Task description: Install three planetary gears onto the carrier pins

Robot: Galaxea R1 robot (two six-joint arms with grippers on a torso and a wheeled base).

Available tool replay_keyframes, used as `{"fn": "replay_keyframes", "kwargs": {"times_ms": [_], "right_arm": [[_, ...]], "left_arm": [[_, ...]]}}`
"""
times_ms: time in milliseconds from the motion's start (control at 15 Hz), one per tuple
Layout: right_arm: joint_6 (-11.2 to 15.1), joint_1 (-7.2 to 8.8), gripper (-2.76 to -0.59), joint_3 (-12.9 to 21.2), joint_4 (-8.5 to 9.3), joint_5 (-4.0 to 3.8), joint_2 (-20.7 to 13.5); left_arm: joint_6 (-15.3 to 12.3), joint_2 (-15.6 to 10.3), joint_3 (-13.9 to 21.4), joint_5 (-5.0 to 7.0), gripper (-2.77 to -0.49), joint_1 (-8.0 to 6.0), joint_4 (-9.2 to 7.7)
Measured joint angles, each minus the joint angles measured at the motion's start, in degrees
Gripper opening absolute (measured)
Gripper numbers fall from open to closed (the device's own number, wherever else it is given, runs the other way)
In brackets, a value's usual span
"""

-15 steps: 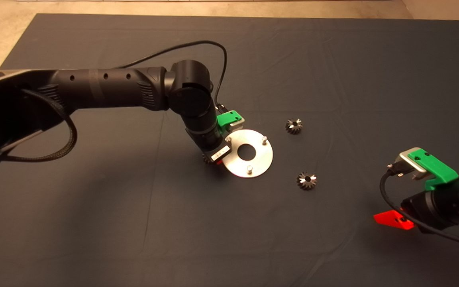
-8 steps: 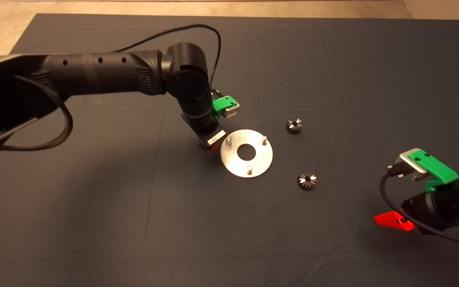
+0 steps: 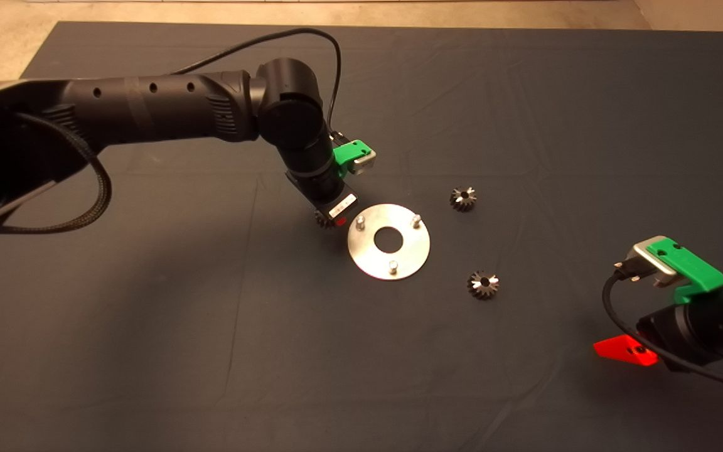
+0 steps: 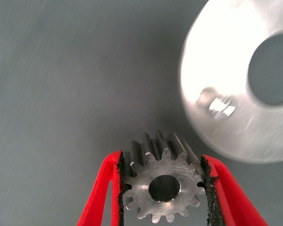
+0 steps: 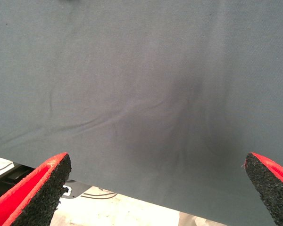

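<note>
The first gear [image 4: 162, 186] is in hand, clamped by its teeth in the left claw [image 4: 163, 188] just beside the disc [image 3: 388, 242], so next it wants its hole set over the nearest pin [image 4: 218, 104]; the right claw [image 5: 155, 188] waits apart, low right.

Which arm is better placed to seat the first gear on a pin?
Left. The left gripper is shut on a gear right beside the disc and its nearest pin. The right gripper waits open and empty at the mat's edge.
</note>
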Motion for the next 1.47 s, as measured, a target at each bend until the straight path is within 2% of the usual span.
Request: {"fn": "replay_keyframes", "kwargs": {"times_ms": [67,600,867,1133,1467], "right_arm": [[0.00,0.00,-0.60,0.04,0.02,0.00,0.00],[-0.02,-0.02,-0.61,0.11,0.30,0.00,-0.01],[-0.02,0.00,-0.60,0.11,0.37,0.00,-0.11],[-0.05,0.00,-0.60,0.11,0.39,-0.01,-0.15],[-0.05,0.00,-0.60,0.11,0.41,0.02,-0.12]], "left_arm": [[0.00,0.05,-0.13,-0.69,-2.46,-0.05,-0.02],[-0.01,1.03,-0.99,-0.82,-2.48,-0.52,-0.17],[0.00,2.09,-1.23,-1.10,-2.48,-2.05,-0.17],[0.00,3.71,-1.87,-1.26,-2.48,-2.05,-0.27],[-0.01,4.88,-1.88,-1.15,-2.48,-2.06,-2.22]]}}
